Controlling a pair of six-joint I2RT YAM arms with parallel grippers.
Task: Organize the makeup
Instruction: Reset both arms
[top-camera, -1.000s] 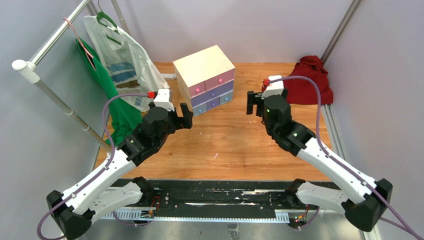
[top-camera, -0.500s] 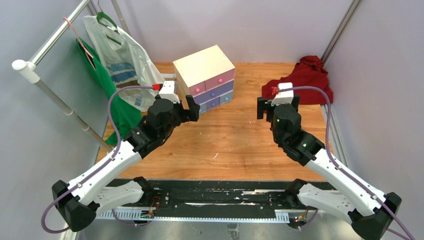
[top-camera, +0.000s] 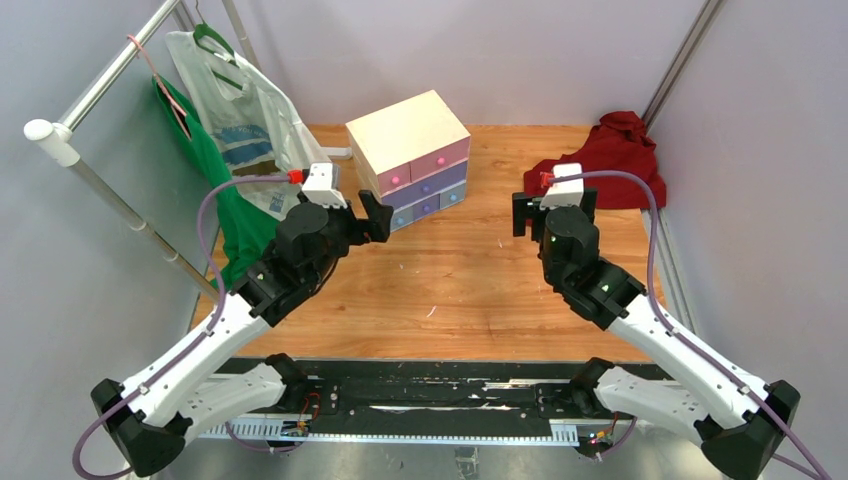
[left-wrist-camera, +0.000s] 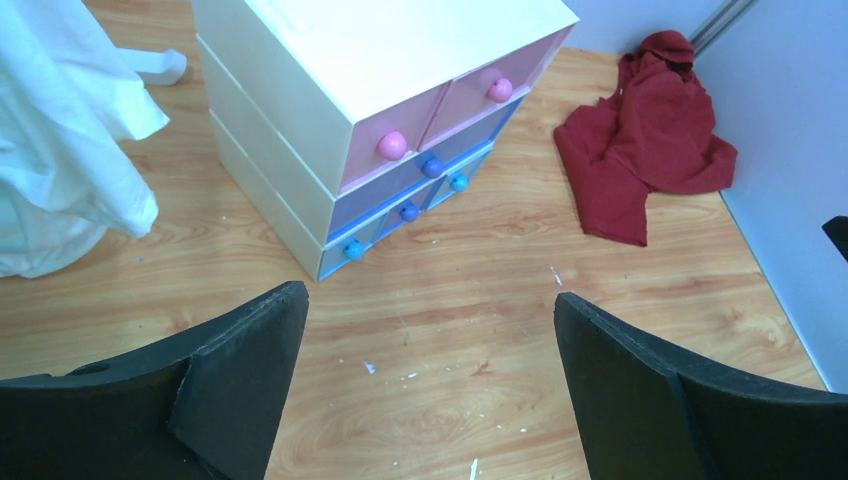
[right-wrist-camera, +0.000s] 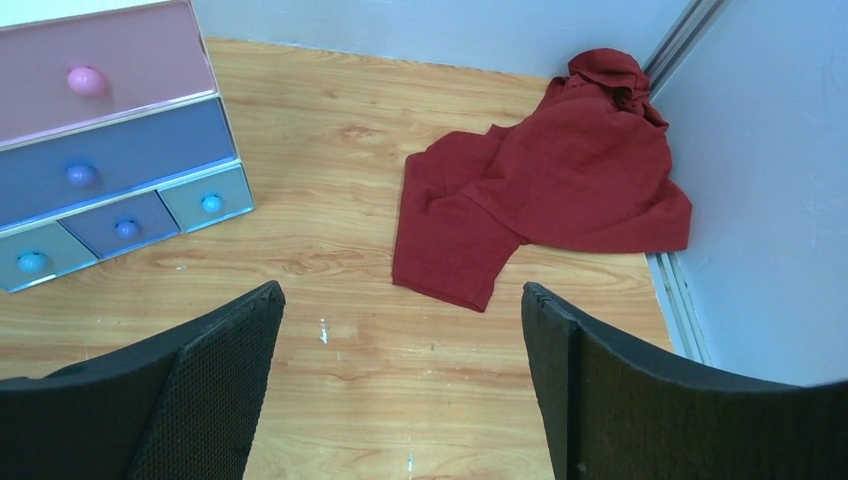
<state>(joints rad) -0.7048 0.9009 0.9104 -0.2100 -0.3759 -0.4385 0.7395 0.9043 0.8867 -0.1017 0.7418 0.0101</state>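
Gaping L claw (left-wrist-camera: 430, 310), R claw (right-wrist-camera: 402, 300), chest (top-camera: 405, 128) drawers (right-wrist-camera: 120, 150) shut, insides hidden

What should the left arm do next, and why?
Probably ease the open left end effector forward to the nearer pink knob on the chest and pull that drawer. No makeup shows on the table, every drawer looks shut, and the right end effector is empty too.

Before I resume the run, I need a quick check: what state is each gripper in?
Left gripper: open, holding nothing.
Right gripper: open, holding nothing.
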